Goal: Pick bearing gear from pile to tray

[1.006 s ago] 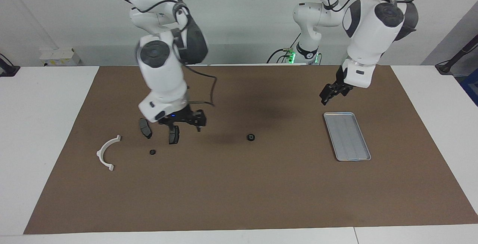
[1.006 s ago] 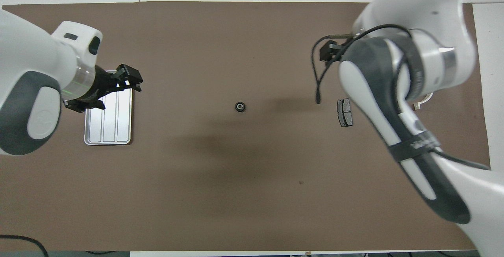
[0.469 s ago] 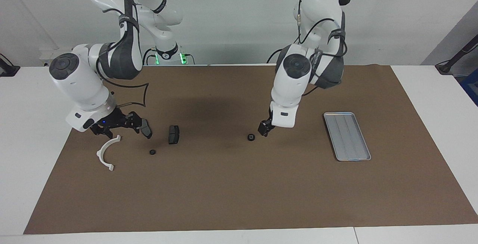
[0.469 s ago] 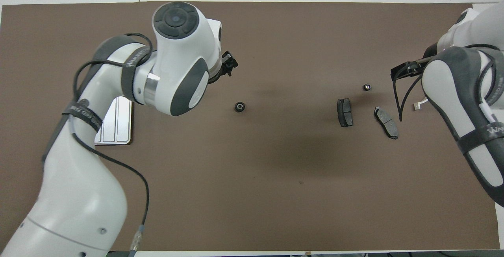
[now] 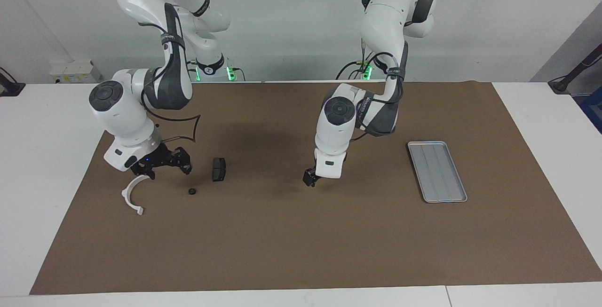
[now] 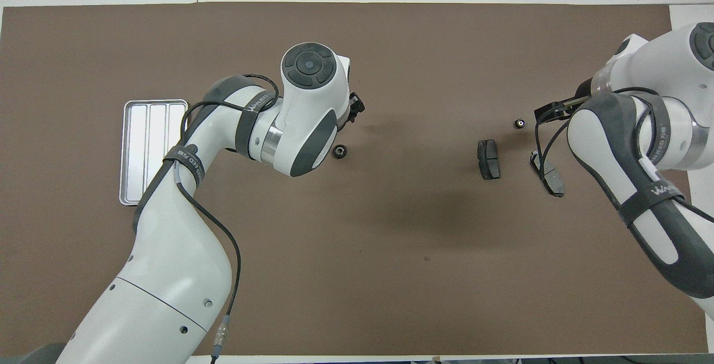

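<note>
At the middle of the overhead view, one black round gear lies on the brown mat, hidden in the facing view by the left arm's wrist. The left gripper hangs low by it, fingers spread, holding nothing. The tray sits mid-frame toward the left arm's end, with nothing in it. Toward the right arm's end lies the rest of the pile: a white half-ring bracket, a second small gear, an upright-lying brake pad and another brake pad. The right gripper hovers beside the second small gear, jaws apart and empty.
</note>
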